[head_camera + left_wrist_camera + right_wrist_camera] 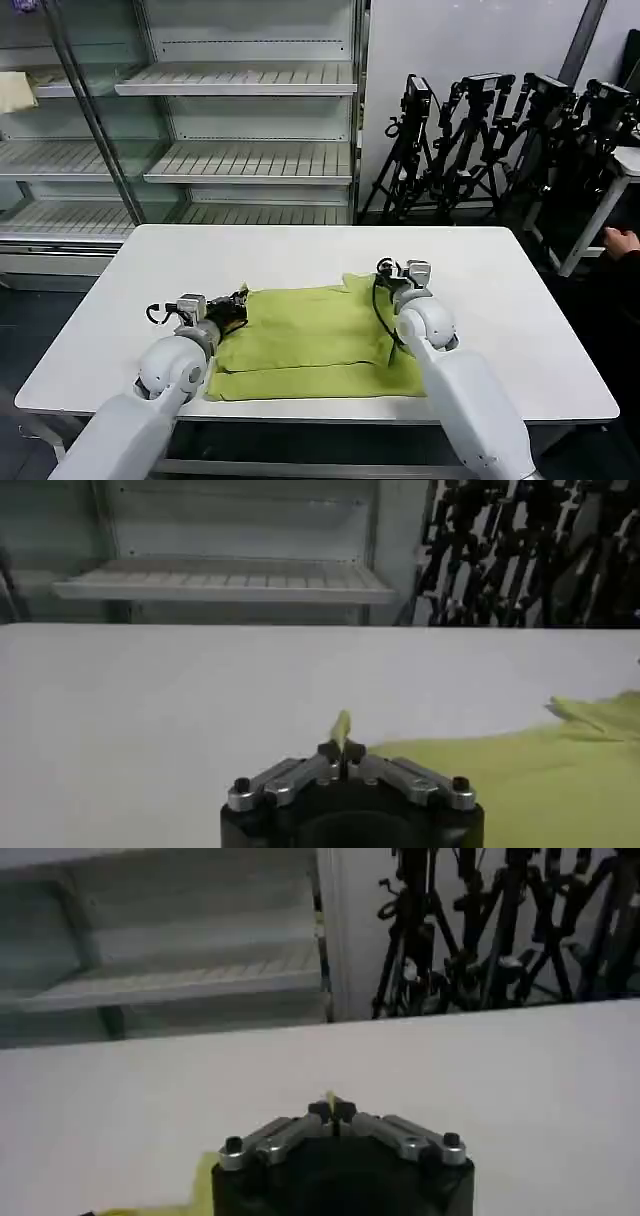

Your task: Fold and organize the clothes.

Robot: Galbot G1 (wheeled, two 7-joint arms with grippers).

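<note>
The T-shirt (315, 340) lies low centre on the table (520, 330), 1 fold made. The left gripper (238, 301) and right gripper (395, 272) each pinch an edge; more folding remains.

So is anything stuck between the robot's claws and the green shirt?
No, nothing visible. The left gripper is shut on the shirt at its left edge, and the right gripper is shut on a bit of it at the far right corner. The table around it is bare.
</note>
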